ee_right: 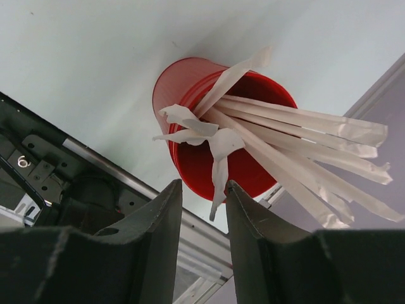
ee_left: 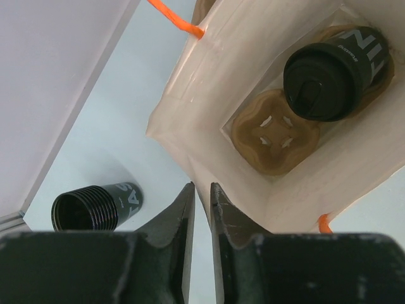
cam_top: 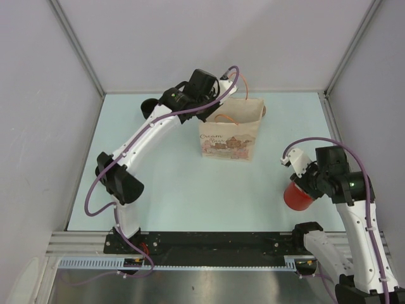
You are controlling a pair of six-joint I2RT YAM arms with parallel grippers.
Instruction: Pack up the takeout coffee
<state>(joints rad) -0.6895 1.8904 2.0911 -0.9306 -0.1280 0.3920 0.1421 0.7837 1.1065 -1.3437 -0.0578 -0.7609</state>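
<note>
Black lidded cup sits in carrier inside bag; left hand barely parted, right hand open.

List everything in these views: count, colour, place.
Printed kraft paper bag with orange cord handles: one, tan, standing open at the table's far middle.
Moulded pulp cup carrier: one, brown, on the bag's floor, one slot empty.
Lidded takeout coffee cup: one, black, upright in the carrier's other slot.
Lidless ribbed cup: one, black, upright on the table beside the bag.
Red plastic cup: one, near the table's right edge.
Paper-wrapped straws: several, white, standing in the red cup.
Table: one, pale blue-green.
Left claw: black, at the bag's rim, jaws slightly apart.
Right claw: black, over the red cup, jaws apart around a wrapper end.
</note>
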